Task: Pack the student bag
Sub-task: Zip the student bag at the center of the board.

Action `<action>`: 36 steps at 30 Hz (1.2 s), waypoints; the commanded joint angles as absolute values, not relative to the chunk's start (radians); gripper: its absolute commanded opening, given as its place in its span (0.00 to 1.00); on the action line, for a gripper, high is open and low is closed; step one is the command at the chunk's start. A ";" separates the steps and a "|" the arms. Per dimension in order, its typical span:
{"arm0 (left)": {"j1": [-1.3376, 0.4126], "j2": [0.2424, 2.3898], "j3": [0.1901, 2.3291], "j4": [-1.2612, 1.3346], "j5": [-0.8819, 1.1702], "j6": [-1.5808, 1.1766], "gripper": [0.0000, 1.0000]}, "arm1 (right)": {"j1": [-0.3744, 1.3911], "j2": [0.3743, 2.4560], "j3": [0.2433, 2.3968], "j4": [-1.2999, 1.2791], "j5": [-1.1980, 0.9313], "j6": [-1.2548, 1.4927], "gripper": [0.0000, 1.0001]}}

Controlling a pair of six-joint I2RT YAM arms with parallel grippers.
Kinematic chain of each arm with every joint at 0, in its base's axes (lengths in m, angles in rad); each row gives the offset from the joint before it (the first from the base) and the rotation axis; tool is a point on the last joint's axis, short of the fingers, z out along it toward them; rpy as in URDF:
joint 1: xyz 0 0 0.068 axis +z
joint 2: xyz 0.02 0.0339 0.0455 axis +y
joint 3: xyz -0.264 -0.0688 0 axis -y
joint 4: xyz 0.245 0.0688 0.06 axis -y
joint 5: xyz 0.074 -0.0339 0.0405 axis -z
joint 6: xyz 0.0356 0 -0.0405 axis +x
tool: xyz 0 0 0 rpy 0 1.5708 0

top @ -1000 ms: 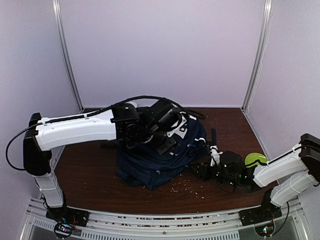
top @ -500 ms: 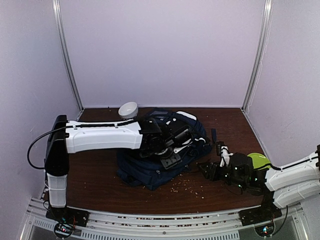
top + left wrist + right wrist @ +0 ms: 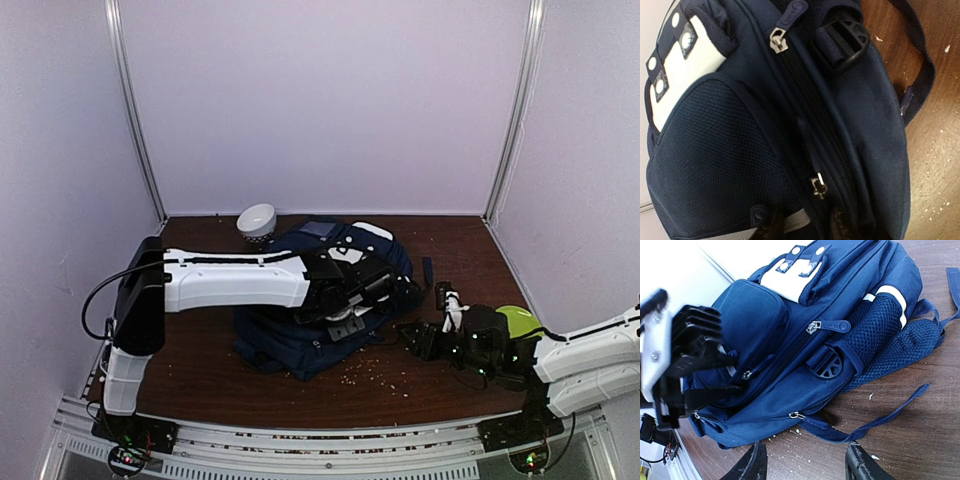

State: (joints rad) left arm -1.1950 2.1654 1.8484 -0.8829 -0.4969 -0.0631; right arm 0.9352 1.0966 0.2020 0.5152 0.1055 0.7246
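Note:
The student bag [image 3: 290, 345] is a navy backpack lying on the brown table, its white buckle patches [image 3: 687, 60] on the front pocket. My left gripper [image 3: 346, 318] reaches across it from the left. In the left wrist view its dark fingers [image 3: 771, 227] sit close together at the bottom edge, on either side of the fold just below a metal zip slider [image 3: 817, 186]. The right wrist view shows that gripper [image 3: 715, 375] pressed onto the front pocket's side. My right gripper [image 3: 408, 338] hovers low beside the bag's right side, open and empty [image 3: 807, 467], facing a lower zip slider [image 3: 796, 415] and a loose strap [image 3: 880, 417].
A white bowl [image 3: 257, 219] stands behind the bag at the back. A lime-green thing [image 3: 517, 318] lies behind my right arm. Pale crumbs [image 3: 375, 375] dot the table in front of the bag. A black strap end [image 3: 427, 270] lies right of the bag.
My left arm has swung forward and dropped onto the bag, and its jaws have narrowed a lot. The bowl came into view. My right gripper shifted slightly right.

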 commanded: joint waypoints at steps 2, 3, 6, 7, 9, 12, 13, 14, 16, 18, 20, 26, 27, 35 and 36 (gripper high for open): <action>-1.187 2.193 1.881 -0.900 -0.571 -0.055 0.19 | 0.931 1.072 0.189 0.502 0.112 0.732 0.53; -1.187 2.194 1.886 -0.900 -0.578 -0.056 0.12 | 0.931 1.071 0.191 0.500 0.112 0.732 0.53; -1.187 2.188 1.899 -0.901 -0.600 -0.056 0.00 | 0.932 1.074 0.194 0.497 0.112 0.728 0.53; -1.187 2.179 1.899 -0.900 -0.605 -0.060 0.00 | 0.931 1.077 0.196 0.499 0.111 0.725 0.53; -1.187 2.147 1.888 -0.878 -0.610 -0.063 0.00 | 0.931 1.086 0.195 0.507 0.106 0.718 0.53; -1.187 2.082 1.865 -0.834 -0.601 -0.064 0.00 | 0.931 1.109 0.191 0.548 0.093 0.695 0.53; -1.186 2.066 1.864 -0.824 -0.597 -0.066 0.00 | 0.931 1.129 0.192 0.564 0.089 0.686 0.53; -1.186 2.050 1.865 -0.816 -0.594 -0.067 0.00 | 0.930 1.148 0.195 0.582 0.087 0.675 0.53; -1.184 2.021 1.867 -0.803 -0.592 -0.076 0.00 | 0.925 1.199 0.216 0.591 0.074 0.651 0.53; -1.184 1.999 1.868 -0.791 -0.588 -0.079 0.00 | 0.917 1.256 0.231 0.637 0.035 0.634 0.53; -1.184 1.980 1.867 -0.783 -0.585 -0.081 0.00 | 0.907 1.301 0.231 0.709 0.003 0.634 0.53; -1.183 1.939 1.862 -0.775 -0.581 -0.087 0.00 | 0.866 1.390 0.195 0.934 -0.116 0.614 0.54; -1.184 1.935 1.862 -0.775 -0.580 -0.086 0.00 | 0.861 1.405 0.198 0.953 -0.140 0.604 0.54; -1.184 1.917 1.865 -0.775 -0.577 -0.090 0.00 | 0.827 1.533 0.248 1.024 -0.204 0.568 0.54; -1.183 1.915 1.865 -0.775 -0.577 -0.090 0.00 | 0.820 1.552 0.252 1.042 -0.216 0.568 0.54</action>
State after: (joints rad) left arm -1.1854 2.0022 1.8584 -0.8635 -0.5407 -0.0837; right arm 0.8455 1.5005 0.2207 0.9478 -0.1646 0.5945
